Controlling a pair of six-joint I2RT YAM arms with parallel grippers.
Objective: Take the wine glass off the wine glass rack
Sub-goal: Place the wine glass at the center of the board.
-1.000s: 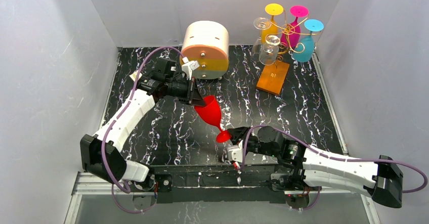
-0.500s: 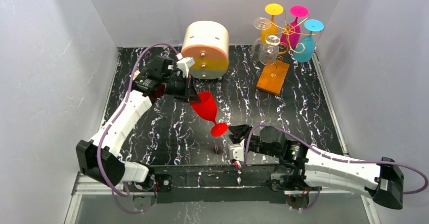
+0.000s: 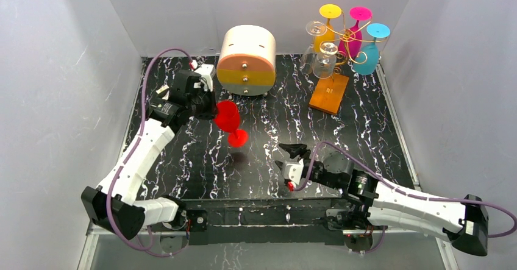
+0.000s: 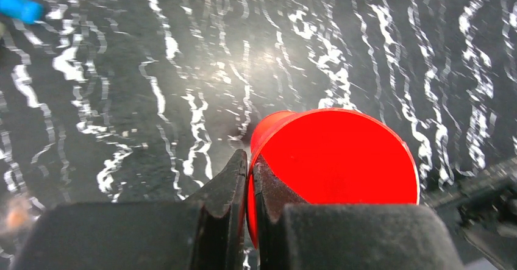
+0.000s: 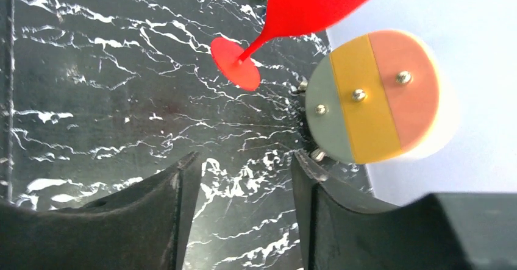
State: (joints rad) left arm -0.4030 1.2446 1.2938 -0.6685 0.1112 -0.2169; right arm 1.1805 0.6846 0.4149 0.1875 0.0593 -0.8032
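Observation:
A red wine glass [image 3: 228, 119] hangs tilted over the table's left middle, foot [image 3: 238, 138] pointing down and right. My left gripper [image 3: 211, 108] is shut on its rim; in the left wrist view the fingers [image 4: 227, 184] pinch the red bowl's [image 4: 341, 160] edge. My right gripper [image 3: 287, 156] stands open near the front centre, nothing between its fingers [image 5: 177, 191], well apart from the red glass [image 5: 317, 2]. The wine glass rack [image 3: 349, 35], gold wire on an orange-brown base [image 3: 329, 92], stands at the back right with several glasses hanging upside down.
A round cream-and-orange drawer box [image 3: 247, 60] stands at the back centre, close behind the left gripper; it shows in the right wrist view as the drawer box [image 5: 372, 96]. White walls close in the black marbled table [image 3: 366, 136] on three sides.
The right gripper has opened and let go of the red glass's foot. The left arm has carried the glass left and toward the back.

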